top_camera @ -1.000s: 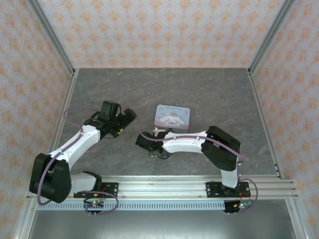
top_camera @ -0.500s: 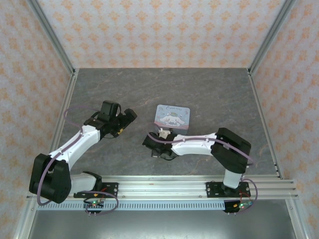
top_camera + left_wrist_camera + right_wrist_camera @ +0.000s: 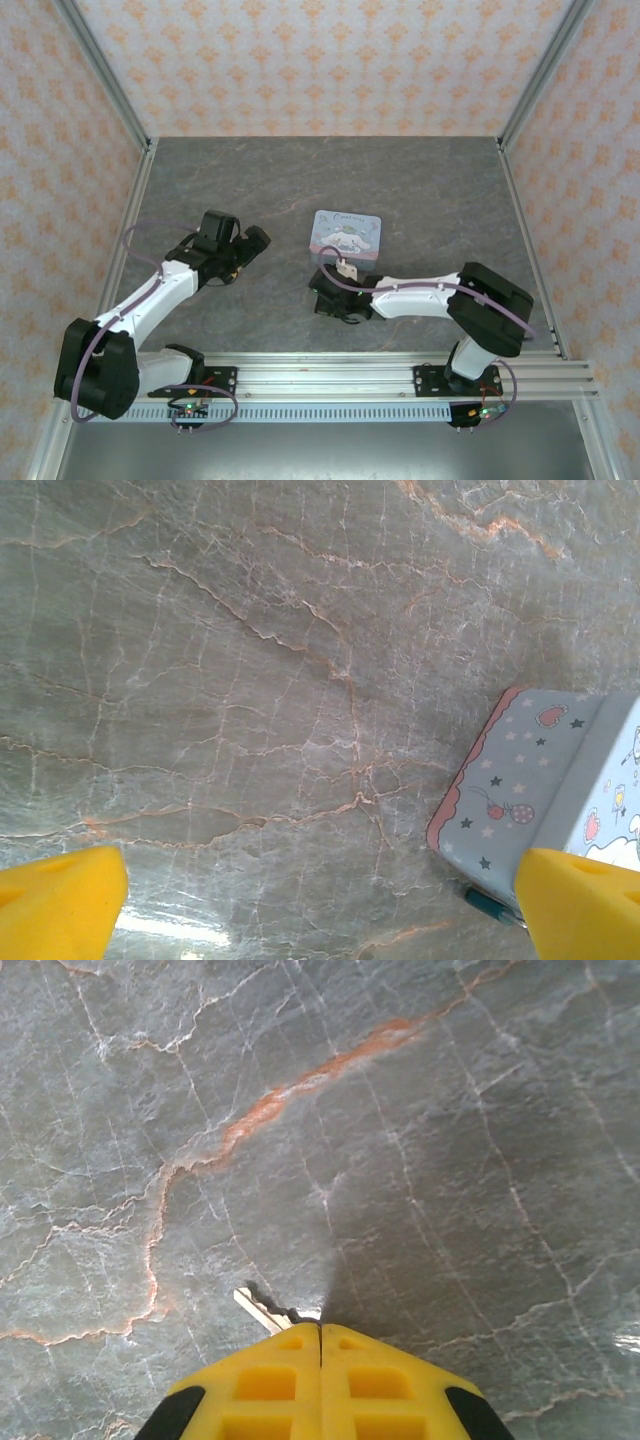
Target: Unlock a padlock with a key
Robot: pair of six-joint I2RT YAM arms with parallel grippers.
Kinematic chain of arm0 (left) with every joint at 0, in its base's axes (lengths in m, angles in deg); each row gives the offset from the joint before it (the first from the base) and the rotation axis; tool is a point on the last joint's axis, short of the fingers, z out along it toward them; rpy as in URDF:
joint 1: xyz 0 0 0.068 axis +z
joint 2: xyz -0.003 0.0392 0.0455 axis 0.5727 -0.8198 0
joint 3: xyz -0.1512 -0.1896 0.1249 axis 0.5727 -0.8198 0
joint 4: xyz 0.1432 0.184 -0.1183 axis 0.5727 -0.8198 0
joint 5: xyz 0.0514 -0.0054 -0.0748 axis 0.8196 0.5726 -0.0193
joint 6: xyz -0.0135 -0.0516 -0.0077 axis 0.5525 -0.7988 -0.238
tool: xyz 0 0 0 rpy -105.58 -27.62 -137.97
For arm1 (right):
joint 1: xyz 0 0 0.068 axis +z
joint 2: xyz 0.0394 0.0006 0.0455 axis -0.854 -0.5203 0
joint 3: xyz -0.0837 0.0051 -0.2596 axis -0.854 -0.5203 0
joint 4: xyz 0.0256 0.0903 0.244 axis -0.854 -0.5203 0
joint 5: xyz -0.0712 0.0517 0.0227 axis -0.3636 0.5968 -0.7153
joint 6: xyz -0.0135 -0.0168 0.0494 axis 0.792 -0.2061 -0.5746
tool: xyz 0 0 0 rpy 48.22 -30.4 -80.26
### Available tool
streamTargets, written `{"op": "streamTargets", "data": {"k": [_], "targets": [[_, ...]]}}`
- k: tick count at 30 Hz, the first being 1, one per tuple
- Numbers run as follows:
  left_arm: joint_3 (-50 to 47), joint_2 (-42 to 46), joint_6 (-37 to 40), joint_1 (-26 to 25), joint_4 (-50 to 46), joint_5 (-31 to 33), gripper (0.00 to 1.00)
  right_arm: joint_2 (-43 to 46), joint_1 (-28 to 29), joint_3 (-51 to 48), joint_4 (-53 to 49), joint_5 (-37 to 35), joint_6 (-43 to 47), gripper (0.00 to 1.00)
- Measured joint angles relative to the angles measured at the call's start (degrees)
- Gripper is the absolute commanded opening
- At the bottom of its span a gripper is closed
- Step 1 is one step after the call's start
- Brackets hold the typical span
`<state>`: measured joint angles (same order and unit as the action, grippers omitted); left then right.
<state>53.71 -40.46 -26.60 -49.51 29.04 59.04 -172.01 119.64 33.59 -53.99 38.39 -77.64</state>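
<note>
Moved toward three o'clock since the earlier frame, the right gripper [image 3: 320, 1332] is clenched on the key [image 3: 258, 1308], a thin golden sliver protruding at ten o'clock. The left gripper [image 3: 320, 905] is held released. The teal padlock [image 3: 488, 901] lies at five o'clock, just beside the printed tin [image 3: 520, 790] on the veined grey table [image 3: 250, 680]. The key is judged grasped and insertion not yet begun.

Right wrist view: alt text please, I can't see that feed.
The right claw, yellow and shut at the bottom edge, pinches the key, whose thin tan blade pokes out to the upper left. Beyond lies the grey table, crossed by an orange vein.
</note>
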Motion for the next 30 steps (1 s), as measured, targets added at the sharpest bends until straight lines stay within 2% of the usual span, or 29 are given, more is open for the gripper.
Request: {"op": "streamTargets", "data": {"k": [4,7,9,16,22,30], "targets": [[0.0,-2.0,0.0,0.0,0.5,-1.9,1.0,1.1,-0.3,-1.3,1.4,0.7,-0.4,0.01],[0.0,-2.6,0.0,-0.1,0.5,-2.4,1.0,1.1,-0.3,-1.3,1.7,1.2,0.0,0.28],[0.0,-2.6,0.0,-0.1,0.6,-2.4,1.0,1.1,-0.3,-1.2,1.4,1.3,0.4,0.35],[0.0,-2.6,-0.1,-0.1,0.7,-2.4,1.0,0.3,0.1,4.4,-5.2,0.8,3.3,0.38],[0.0,-2.6,-0.2,-0.1,0.9,-2.4,1.0,-4.4,3.7,13.1,-14.3,-1.8,5.9,0.4],[0.2,-2.6,-0.1,-0.1,0.9,-2.4,1.0,-7.2,5.2,14.4,-21.8,-5.3,6.3,0.4]]}}
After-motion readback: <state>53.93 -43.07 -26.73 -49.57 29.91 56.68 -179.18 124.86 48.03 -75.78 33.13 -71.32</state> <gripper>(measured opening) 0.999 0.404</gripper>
